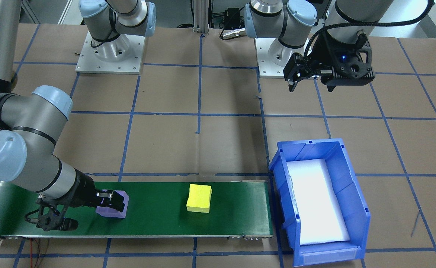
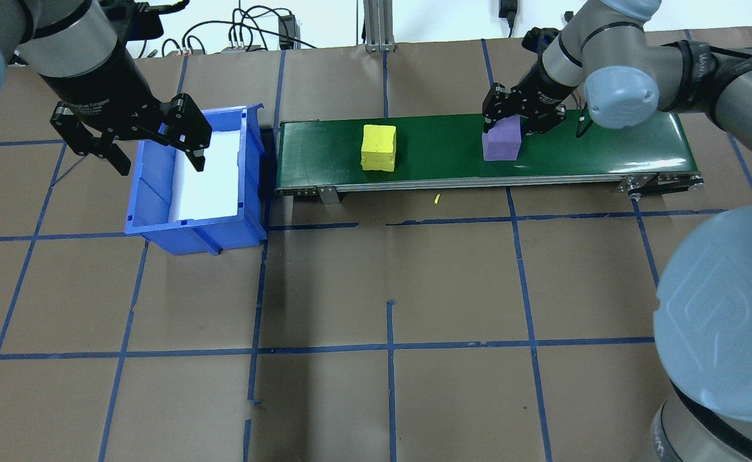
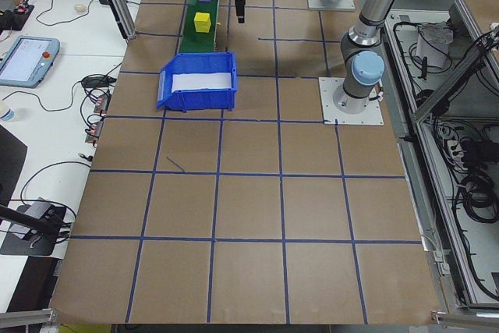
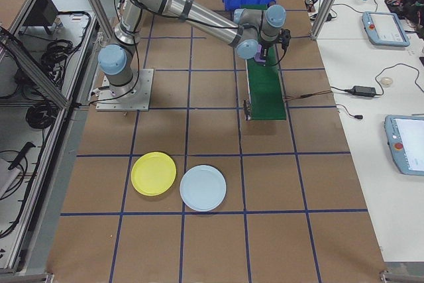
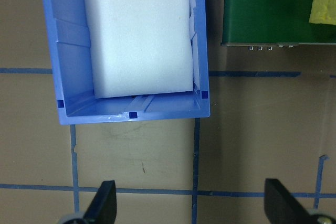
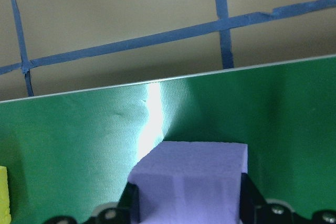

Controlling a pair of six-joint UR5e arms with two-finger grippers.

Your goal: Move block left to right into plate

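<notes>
A purple block (image 1: 118,213) (image 2: 503,144) (image 6: 189,177) rests on the green conveyor belt (image 1: 166,219) (image 2: 446,135). My right gripper (image 1: 112,200) (image 2: 509,125) (image 6: 189,205) is shut on it, one finger pressed against each side. A yellow block (image 1: 199,198) (image 2: 378,147) (image 5: 324,3) lies farther along the belt toward the bin. The left gripper (image 2: 161,160) (image 5: 191,208) (image 1: 311,83) hangs open and empty above the floor beside the blue bin. The yellow plate (image 4: 154,173) lies on the table on the robot's right, far from the belt.
A blue bin (image 1: 355,193) (image 2: 158,224) (image 5: 131,114) with a white foam pad inside stands at the belt's end by the left arm. A pale blue plate (image 4: 203,188) lies beside the yellow one. Benches with tablets and cables line the table's far side.
</notes>
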